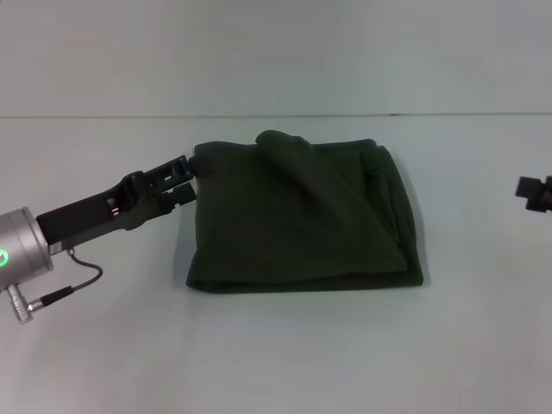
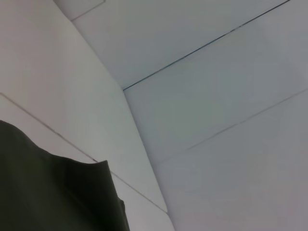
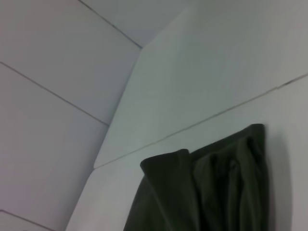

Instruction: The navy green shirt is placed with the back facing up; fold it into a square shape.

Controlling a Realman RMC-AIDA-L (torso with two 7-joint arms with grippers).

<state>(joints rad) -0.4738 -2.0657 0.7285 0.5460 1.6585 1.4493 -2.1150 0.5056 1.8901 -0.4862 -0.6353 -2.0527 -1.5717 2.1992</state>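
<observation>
The dark olive-green soft fabric shirt lies in the middle of the pale tabletop, and it is already folded into a compact, nearly square packet. Only the plain side shows; no letters are visible. So I judge that most of the folding is done. What is left is small: the top layer is not flat. A raised hump of cloth stands at the far edge of the shirt, a diagonal crease runs down from it toward the near right corner, and the right side shows several loose layers. The near edge looks straight and tidy. Some smoothing or a last tuck at the far left corner may still be needed to make the square clean.

The left gripper is at the far left corner of the shirt, with its black fingers at the fabric edge there. They are wide apart and do not pinch the cloth, but whether they rest against it, I cannot tell.

The right gripper is well apart from the shirt on its right side, only partly in view, and its state I also cannot tell.
</observation>
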